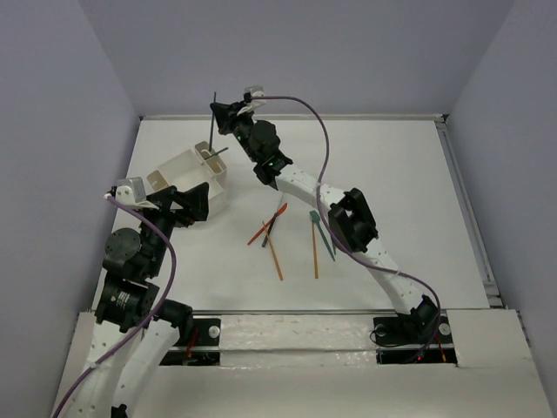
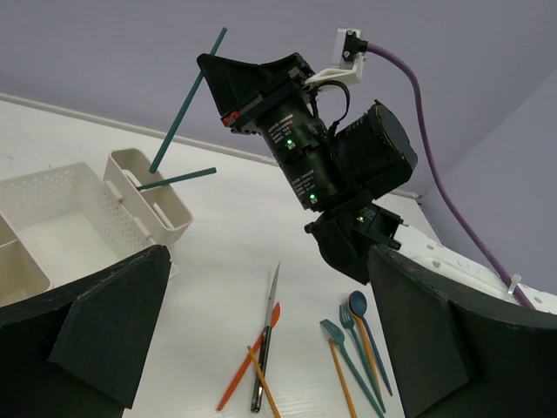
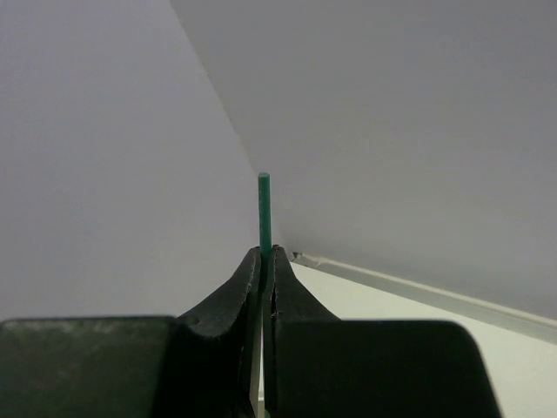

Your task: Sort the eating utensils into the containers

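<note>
While we clamp right pincer (image 3: 264, 257) on teal stick (image 2: 188, 100), held upright so tip drops into box (image 1: 187, 165) end slot, upper left, left pincer (image 1: 196, 205) sits spread wide beside box, idle; loose utensils (image 1: 287, 235) mid-frame.

Bright even diffuse light; faint soft shadows (top view); focus sharp.

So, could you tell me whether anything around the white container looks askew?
Yes: one teal stick lies slanted across the white container's narrow end compartment, its free end poking out over the rim rather than resting inside. The second teal stick, gripped in the right jaws, looks fine.
</note>
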{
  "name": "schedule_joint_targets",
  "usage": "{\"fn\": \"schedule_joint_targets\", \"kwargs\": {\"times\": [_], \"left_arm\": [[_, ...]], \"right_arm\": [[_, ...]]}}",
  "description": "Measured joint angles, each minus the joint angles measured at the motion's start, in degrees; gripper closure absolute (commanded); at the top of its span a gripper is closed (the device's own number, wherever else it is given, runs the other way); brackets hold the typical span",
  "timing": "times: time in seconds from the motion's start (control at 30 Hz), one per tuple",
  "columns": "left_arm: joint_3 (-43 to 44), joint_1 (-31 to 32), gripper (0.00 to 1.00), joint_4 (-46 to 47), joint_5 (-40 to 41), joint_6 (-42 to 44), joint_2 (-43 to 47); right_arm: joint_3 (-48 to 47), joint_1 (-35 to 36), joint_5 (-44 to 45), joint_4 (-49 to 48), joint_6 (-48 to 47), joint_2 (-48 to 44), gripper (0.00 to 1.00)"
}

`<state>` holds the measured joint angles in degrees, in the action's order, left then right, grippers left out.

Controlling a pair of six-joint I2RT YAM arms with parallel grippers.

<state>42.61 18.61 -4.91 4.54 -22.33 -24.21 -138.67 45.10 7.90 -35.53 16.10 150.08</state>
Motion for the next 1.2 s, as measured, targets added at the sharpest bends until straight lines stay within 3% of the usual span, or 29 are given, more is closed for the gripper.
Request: {"fn": "schedule_joint_targets", "kwargs": {"times": [0.3, 0.33, 0.37, 0.43, 0.47, 0.8, 0.93, 1.0, 1.1, 1.13, 1.17, 1.2], "left_arm": [[-0.28, -0.09, 0.01, 0.00, 0.00, 0.02, 0.00], [-0.28, -0.09, 0.01, 0.00, 0.00, 0.00, 0.02], [-0.28, -0.09, 0.01, 0.00, 0.00, 0.00, 0.02], [-0.28, -0.09, 0.01, 0.00, 0.00, 0.02, 0.02], [-0.28, -0.09, 0.01, 0.00, 0.02, 0.02, 0.04], [-0.28, -0.24, 0.01, 0.02, 0.09, 0.17, 0.79], [-0.28, -0.50, 0.01, 0.02, 0.31, 0.24, 1.01], [-0.28, -0.72, 0.01, 0.00, 0.44, 0.42, 1.01], [-0.28, -0.72, 0.01, 0.00, 0.55, 0.52, 1.11], [-0.28, -0.72, 0.01, 0.00, 0.55, 0.61, 1.14], [-0.28, -0.72, 0.01, 0.00, 0.55, 0.63, 1.14], [-0.28, -0.72, 0.01, 0.00, 0.50, 0.63, 1.14]], "right_arm": [[4.24, 0.48, -1.16, -0.02, 0.24, 0.00, 0.97], [4.83, 0.48, -1.29, -0.02, 0.28, 0.00, 0.92], [5.49, 0.48, -1.36, -0.04, 0.33, 0.00, 0.70], [6.25, 0.55, -1.75, 0.00, 0.70, 0.00, 0.52], [6.40, 0.66, -2.05, 0.22, 0.35, 0.00, 0.37], [6.88, 1.11, -5.42, 9.49, -0.94, -3.63, 0.16], [11.10, 1.11, -6.27, 16.39, -0.35, -12.24, 0.14], [19.65, 1.11, -6.54, 18.69, 0.20, -22.10, 0.15], [28.00, 1.11, -6.47, 20.55, 0.63, -32.74, 0.34], [31.30, 1.11, -6.43, 22.40, 1.07, -36.44, 0.43], [35.12, 1.11, -6.38, 25.11, 1.57, -41.07, 0.58], [37.62, 1.11, -6.36, 26.34, 1.73, -43.89, 0.61]]}}
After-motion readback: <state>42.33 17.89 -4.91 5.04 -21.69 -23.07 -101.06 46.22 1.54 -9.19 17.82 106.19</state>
